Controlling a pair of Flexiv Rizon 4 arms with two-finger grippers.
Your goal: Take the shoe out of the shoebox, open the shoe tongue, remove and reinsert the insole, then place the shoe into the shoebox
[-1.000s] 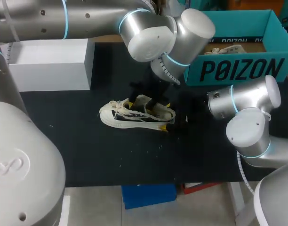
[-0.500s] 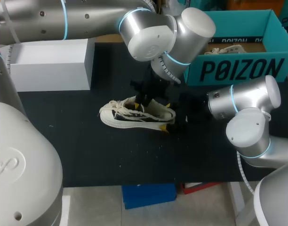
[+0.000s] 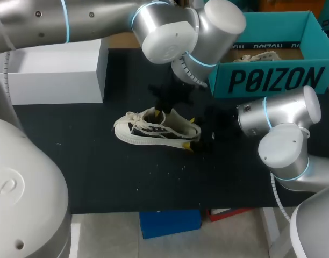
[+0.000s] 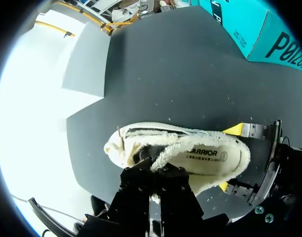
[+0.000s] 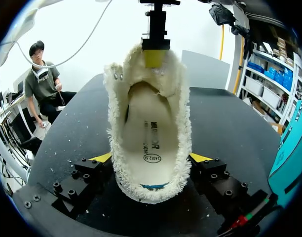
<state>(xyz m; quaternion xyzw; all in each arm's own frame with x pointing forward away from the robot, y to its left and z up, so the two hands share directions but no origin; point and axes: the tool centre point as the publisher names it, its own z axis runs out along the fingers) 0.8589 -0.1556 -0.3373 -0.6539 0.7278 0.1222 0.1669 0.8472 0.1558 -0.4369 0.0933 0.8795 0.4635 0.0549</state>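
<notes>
Two grippers are on the shoe point(image 3: 154, 131), which stands on its sole on the black table point(image 3: 100, 177), near the shoebox point(image 3: 272, 80) but outside it.

Head view: over the last second the left gripper point(image 3: 160, 110) has lifted slightly above the laces. The shoe has not shifted. The right gripper point(image 3: 194, 135) sits unmoved at the heel.

Left wrist view: the fingers are pinched together on the tongue point(image 4: 166, 154). The insole point(image 4: 210, 157) lies flat inside.

Right wrist view: the right gripper clamps the heel from both sides. The tongue is held up and the shoe mouth gapes wide.

Judgement: the tongue looks about open. The insole is not yet out and should be next.
</notes>
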